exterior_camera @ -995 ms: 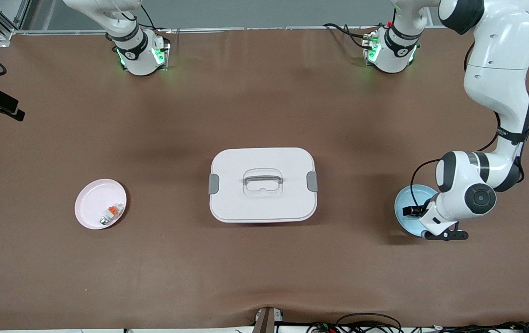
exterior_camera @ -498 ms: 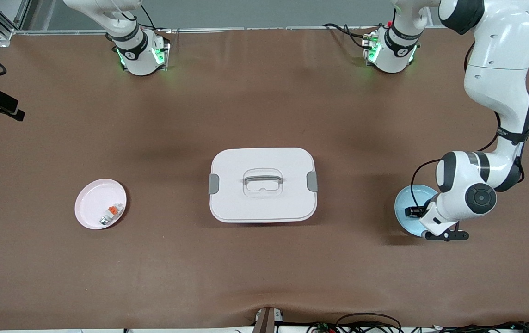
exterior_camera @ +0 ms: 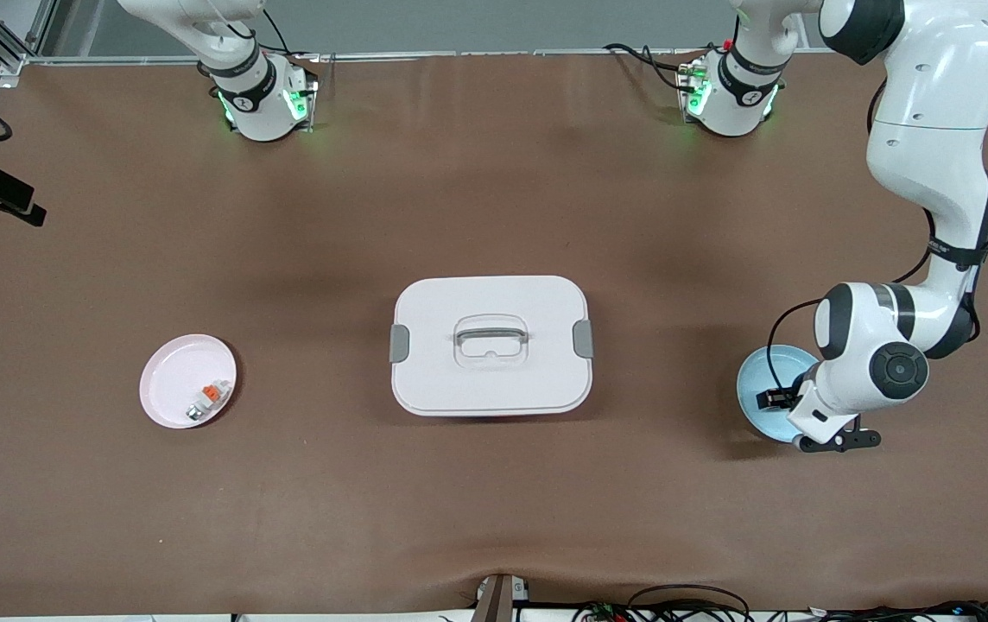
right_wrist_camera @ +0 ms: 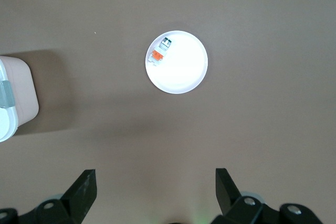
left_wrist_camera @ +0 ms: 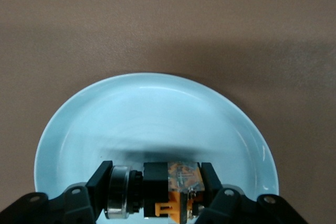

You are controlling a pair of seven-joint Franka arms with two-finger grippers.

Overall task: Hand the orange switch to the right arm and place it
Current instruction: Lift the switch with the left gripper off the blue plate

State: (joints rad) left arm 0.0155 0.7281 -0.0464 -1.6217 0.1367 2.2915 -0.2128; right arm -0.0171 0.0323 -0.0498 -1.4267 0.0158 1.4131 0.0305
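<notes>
The orange switch [left_wrist_camera: 173, 187], a black body with an orange piece and a silver ring at one end, sits in the pale blue plate [left_wrist_camera: 157, 114]. My left gripper [left_wrist_camera: 156, 184] is shut on the switch, one finger at each end, down at the plate's surface. In the front view the left gripper [exterior_camera: 775, 399] is over the blue plate [exterior_camera: 757, 380] at the left arm's end of the table, and the switch is mostly hidden by the wrist. My right gripper [right_wrist_camera: 155, 182] is open and empty, high above the table; the right arm waits.
A white lidded box [exterior_camera: 490, 345] stands at the table's middle. A pink plate [exterior_camera: 174, 389] toward the right arm's end holds a small grey-white part with an orange piece [exterior_camera: 207, 399]; both also show in the right wrist view [right_wrist_camera: 181, 66].
The left gripper has closed on the switch. The right arm has not moved.
</notes>
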